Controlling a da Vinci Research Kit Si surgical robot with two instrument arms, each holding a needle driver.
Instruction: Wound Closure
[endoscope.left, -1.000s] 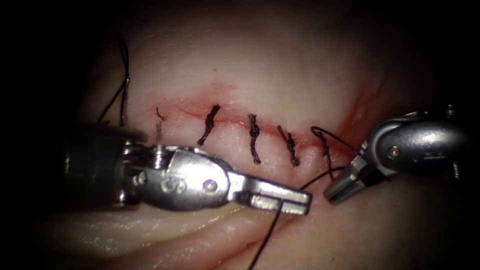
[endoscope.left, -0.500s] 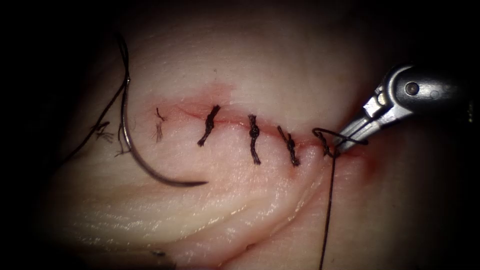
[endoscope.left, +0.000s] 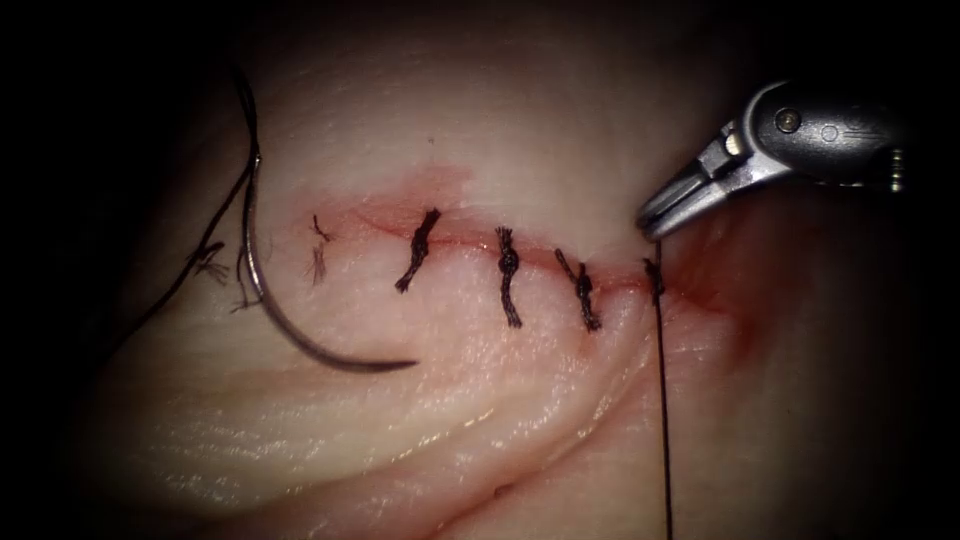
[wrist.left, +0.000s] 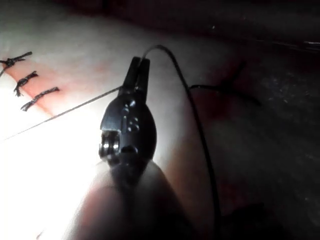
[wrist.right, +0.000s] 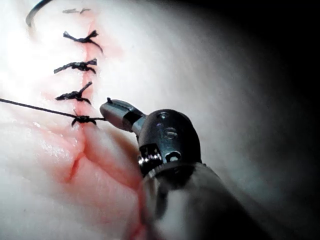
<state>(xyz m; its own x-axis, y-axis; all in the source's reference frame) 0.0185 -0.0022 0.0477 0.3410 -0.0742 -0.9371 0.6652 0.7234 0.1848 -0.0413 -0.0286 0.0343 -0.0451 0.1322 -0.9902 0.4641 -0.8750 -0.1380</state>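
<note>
- On the far left I see the needle (endoscope.left: 300, 340) lying loose on the tissue (endoscope.left: 480, 430), left of the cut's (endoscope.left: 470, 245) end and held by neither tool, its point toward the middle. It looks stiff and slick; I'd judge the mid-curve the best place to grip.
- The thread (endoscope.left: 661, 400) is fine and limp, and runs taut from the rightmost knot (endoscope.left: 654, 280) down toward the near edge.
- My left tool (wrist.left: 137, 80), seen from its wrist, has its jaws closed on that thread.
- My right tool (endoscope.left: 655, 220) sits just above the rightmost knot, jaws closed on a short thread end.
- The tissue looks soft and wet; there's open room above the cut for the right tool, while a fold runs below the cut.
</note>
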